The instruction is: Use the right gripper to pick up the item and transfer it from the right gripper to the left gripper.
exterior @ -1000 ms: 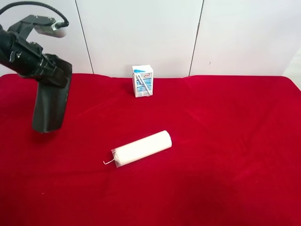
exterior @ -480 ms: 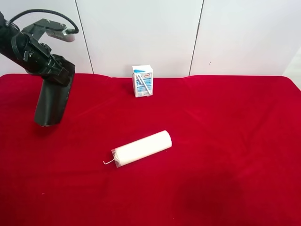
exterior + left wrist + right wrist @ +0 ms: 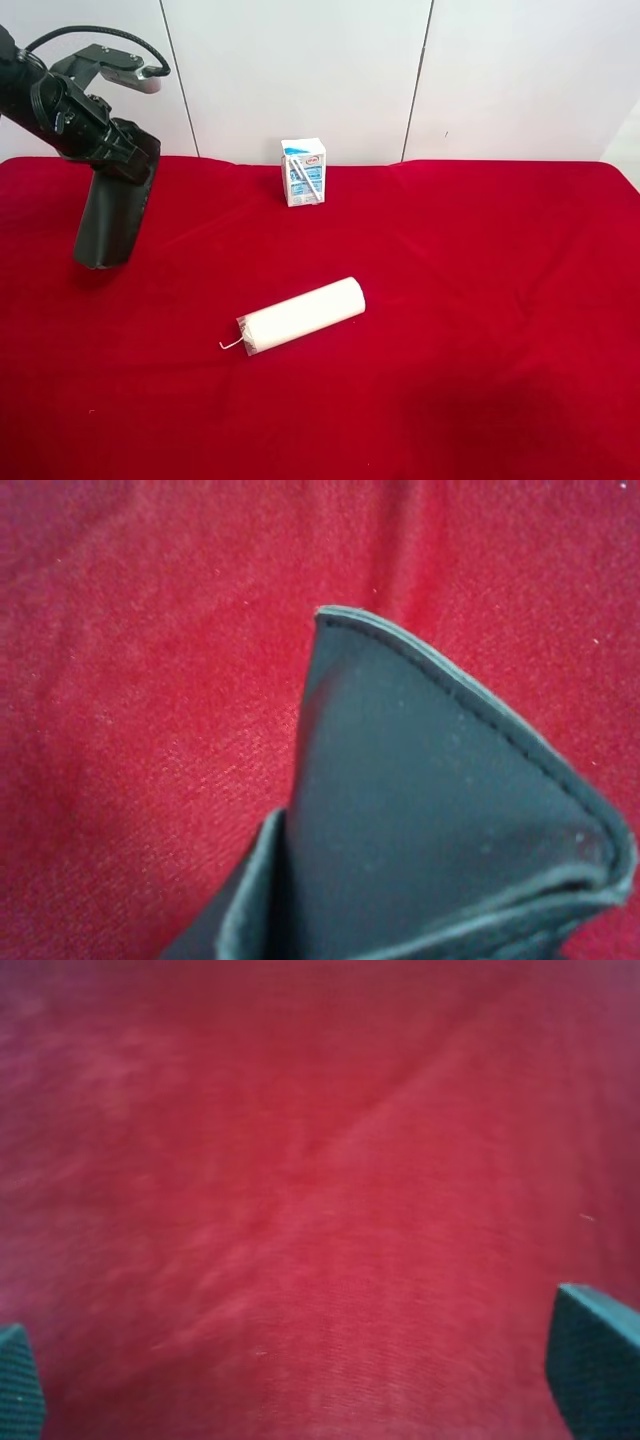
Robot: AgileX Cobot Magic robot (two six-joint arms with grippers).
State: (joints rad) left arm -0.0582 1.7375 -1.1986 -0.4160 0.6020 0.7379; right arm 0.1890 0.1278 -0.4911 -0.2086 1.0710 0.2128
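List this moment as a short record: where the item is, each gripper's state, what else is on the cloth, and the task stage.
item: dark case, hanging lengthwise from the left gripper, lower end close to the red cloth; contact unclear
left gripper: shut on the dark case's upper end
right gripper: fingers wide apart, nothing between them, only cloth below; outside the exterior high view
other things: white cylinder lying on the cloth; drink carton upright near the wall
stage: handover appears done; the left gripper alone holds the case
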